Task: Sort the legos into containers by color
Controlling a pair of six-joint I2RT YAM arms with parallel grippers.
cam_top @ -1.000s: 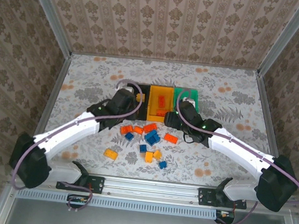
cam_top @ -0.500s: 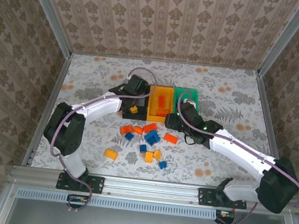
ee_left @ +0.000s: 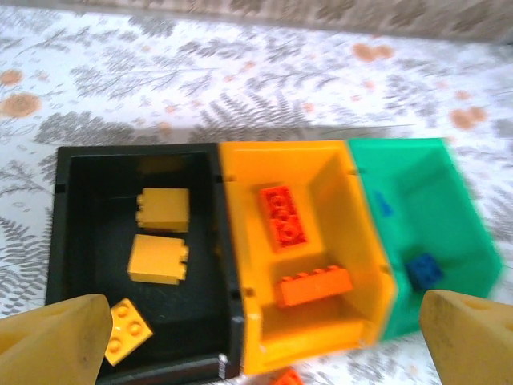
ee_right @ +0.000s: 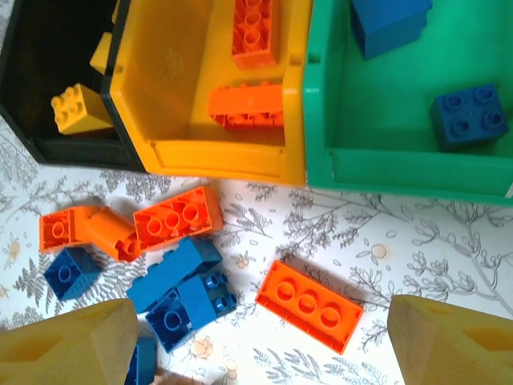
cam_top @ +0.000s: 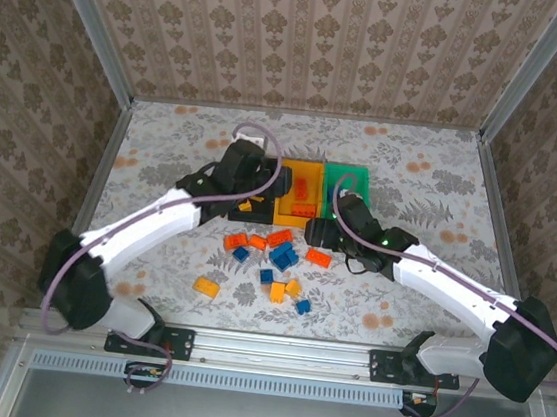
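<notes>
The containers stand joined in a row: black bin (ee_left: pixel 136 151), orange-yellow bin (ee_left: pixel 353 210), green bin (ee_left: pixel 453 200). Three yellow legos (ee_left: pixel 158 258) lie in the black bin, two red-orange legos (ee_left: pixel 314 285) in the orange-yellow one, and blue legos (ee_right: pixel 469 116) in the green one. My left gripper (ee_left: pixel 260 337) hangs open above the far half of the black and orange-yellow bins (cam_top: pixel 251 180), holding nothing. My right gripper (ee_right: pixel 264 341) is open over a flat red-orange brick (ee_right: pixel 309 305) on the table, just in front of the bins (cam_top: pixel 321 232).
Loose legos are scattered in front of the bins: red-orange (ee_right: pixel 176 216), blue (ee_right: pixel 172 273), and a yellow one (cam_top: pixel 206 286) nearer the arm bases. The floral table (cam_top: pixel 165 145) is walled by a metal frame (cam_top: pixel 102 163).
My left gripper swung over the black bin and opened wide; a yellow brick now lies at that bin's near end. The right gripper drifted slightly nearer and opened a bit more.
</notes>
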